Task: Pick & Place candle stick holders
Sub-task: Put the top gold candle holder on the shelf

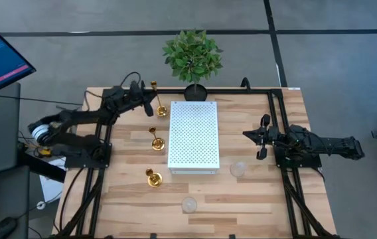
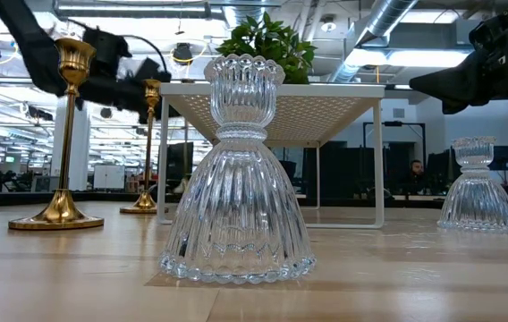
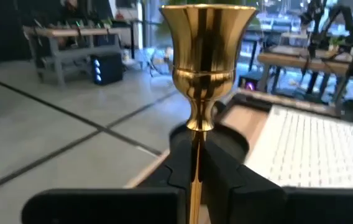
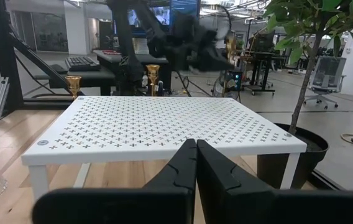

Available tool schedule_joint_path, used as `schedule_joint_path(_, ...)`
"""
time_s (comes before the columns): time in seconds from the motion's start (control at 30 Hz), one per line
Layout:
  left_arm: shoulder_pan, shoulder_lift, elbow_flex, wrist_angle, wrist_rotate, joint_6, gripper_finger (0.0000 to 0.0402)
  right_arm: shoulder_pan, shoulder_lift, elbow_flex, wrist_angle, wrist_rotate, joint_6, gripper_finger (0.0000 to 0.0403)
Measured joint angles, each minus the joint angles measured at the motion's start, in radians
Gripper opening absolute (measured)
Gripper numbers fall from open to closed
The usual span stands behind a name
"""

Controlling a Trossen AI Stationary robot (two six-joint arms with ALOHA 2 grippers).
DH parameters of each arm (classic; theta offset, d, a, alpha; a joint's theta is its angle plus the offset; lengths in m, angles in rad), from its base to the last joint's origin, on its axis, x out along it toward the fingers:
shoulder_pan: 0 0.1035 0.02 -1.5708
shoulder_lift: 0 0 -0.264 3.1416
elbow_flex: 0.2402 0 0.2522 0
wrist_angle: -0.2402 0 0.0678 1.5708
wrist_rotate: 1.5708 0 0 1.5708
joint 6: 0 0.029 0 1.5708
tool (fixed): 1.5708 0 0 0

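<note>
Three gold candle stick holders stand left of the white shelf: a far one (image 1: 158, 99), a middle one (image 1: 155, 141) and a near one (image 1: 152, 177). My left gripper (image 1: 150, 101) is at the far one and shut on it; its cup (image 3: 207, 43) rises above my fingers in the left wrist view. Two clear glass holders stand on their wide bases, one (image 1: 238, 169) right of the shelf's near corner, one (image 1: 188, 204) near the front edge. My right gripper (image 1: 263, 138) is shut and empty right of the shelf, above the table. My left gripper pinches the far gold holder's thin stem (image 3: 195, 163) between its two fingers, a little below the cup. The fingers come level from the table's left side and lie across the stem. The holder stands upright; whether its base (image 1: 162, 111) rests on the table, I cannot tell.
A white perforated shelf (image 1: 193, 135) on thin legs stands mid-table. A green potted plant (image 1: 193, 56) stands at the far edge behind it. Bare wood lies along the front edge and between the shelf and the right arm.
</note>
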Motion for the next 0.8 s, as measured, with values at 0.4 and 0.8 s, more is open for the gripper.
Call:
schedule_joint_path(0.4, 0.002, -0.421, 0.001, -0.138, 0.001, -0.011, 0.0023, -0.001, 0.000, 0.000, 0.000, 0.000, 0.000, 0.0000)
schedule_joint_path(0.8, -0.017, -0.433, 0.077, -0.139, 0.107, -0.129, 0.0025, -0.001, 0.000, 0.000, 0.000, 0.000, -0.009, 0.0000)
